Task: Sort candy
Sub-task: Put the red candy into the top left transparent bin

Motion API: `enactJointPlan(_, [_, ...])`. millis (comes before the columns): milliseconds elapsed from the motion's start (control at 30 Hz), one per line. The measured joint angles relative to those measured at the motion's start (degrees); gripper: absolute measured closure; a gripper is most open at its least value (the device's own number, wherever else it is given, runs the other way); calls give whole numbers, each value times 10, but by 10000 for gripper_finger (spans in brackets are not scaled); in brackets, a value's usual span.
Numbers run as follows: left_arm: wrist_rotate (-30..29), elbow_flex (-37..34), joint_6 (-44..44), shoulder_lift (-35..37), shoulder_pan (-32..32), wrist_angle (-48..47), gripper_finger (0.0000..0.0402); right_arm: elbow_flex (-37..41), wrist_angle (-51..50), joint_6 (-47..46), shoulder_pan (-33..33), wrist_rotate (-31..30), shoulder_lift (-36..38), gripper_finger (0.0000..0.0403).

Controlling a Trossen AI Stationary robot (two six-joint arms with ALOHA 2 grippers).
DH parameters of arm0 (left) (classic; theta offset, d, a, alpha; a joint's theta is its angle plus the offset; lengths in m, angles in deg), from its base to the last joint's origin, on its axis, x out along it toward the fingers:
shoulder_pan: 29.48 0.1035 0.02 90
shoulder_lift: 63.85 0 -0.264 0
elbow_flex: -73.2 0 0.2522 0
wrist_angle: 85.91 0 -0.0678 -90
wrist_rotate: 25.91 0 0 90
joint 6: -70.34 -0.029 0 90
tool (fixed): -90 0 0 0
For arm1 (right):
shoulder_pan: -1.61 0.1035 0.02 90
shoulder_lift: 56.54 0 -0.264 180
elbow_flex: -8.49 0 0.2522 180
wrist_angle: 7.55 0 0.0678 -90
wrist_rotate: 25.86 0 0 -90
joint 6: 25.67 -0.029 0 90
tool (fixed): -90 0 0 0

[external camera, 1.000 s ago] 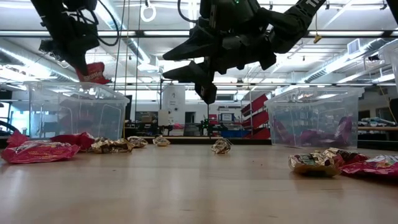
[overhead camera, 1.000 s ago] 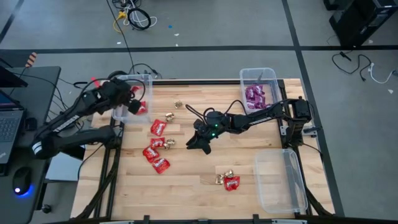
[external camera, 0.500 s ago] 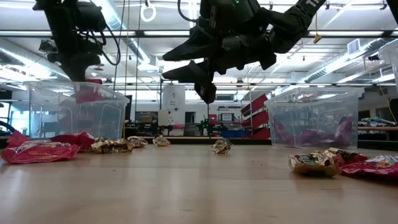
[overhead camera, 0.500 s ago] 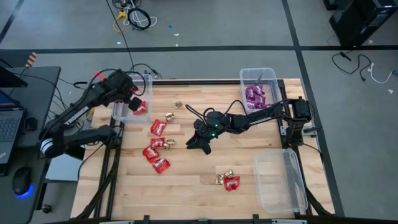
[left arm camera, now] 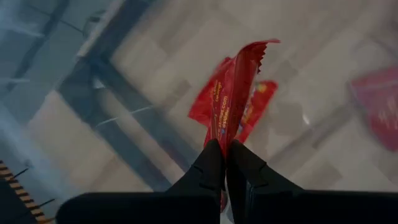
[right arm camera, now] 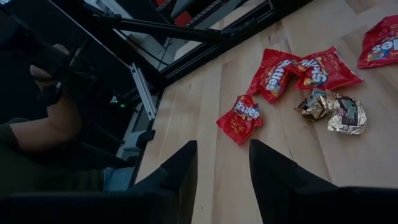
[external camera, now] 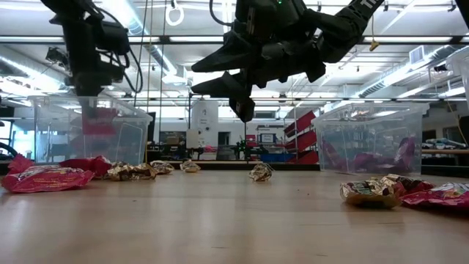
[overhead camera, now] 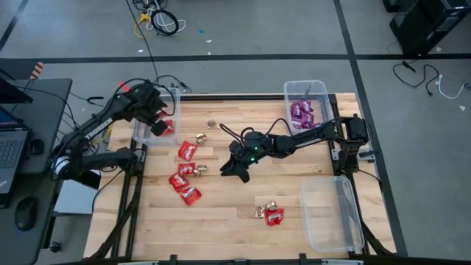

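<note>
My left gripper [overhead camera: 156, 122] hangs over the clear bin [overhead camera: 144, 132] at the table's far left corner, shut on a red candy packet [left arm camera: 231, 87]. In the low view that packet [external camera: 99, 121] shows through the bin wall, below the rim. Another red packet [left arm camera: 260, 102] lies in the bin under it. My right gripper [overhead camera: 237, 171] hovers open above the middle of the table, touching nothing. Several red packets [overhead camera: 185, 177] and gold foil pieces [overhead camera: 200, 169] lie flat on the wood. Purple packets [overhead camera: 302, 114] fill the far right bin. My left gripper pinches the red packet between its two fingers [left arm camera: 214, 165] by one end [left arm camera: 224, 134], coming from above and pointing down. The packet hangs edge-on below the fingertips inside the bin. I cannot tell whether its lower end touches the bin floor.
A clear bin [overhead camera: 331, 213] sits at the table's near right edge. One red packet [overhead camera: 274, 216] and gold pieces [overhead camera: 263, 208] lie to its left, and a single gold piece [overhead camera: 210, 124] lies near the far edge. Bare wood lies along the near edge.
My left gripper has come down into the far left bin, still shut on the red packet. The packet was above the bin's rim a second ago and now hangs inside the bin. The left arm's elbow has swung toward the table's far edge.
</note>
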Motion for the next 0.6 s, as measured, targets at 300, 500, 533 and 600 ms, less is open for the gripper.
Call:
enactJointPlan(300, [21, 0, -65, -41, -1, -6, 393, 0, 0, 8, 0, 0, 0, 273])
enactJointPlan(500, [59, 0, -130, -45, -1, -7, 393, 0, 0, 12, 0, -11, 0, 273])
enactJointPlan(533, [66, 0, -140, -45, -1, -7, 393, 0, 0, 12, 0, -12, 0, 273])
enactJointPlan(600, [76, 0, -155, -45, -1, -6, 393, 0, 0, 12, 0, -12, 0, 273])
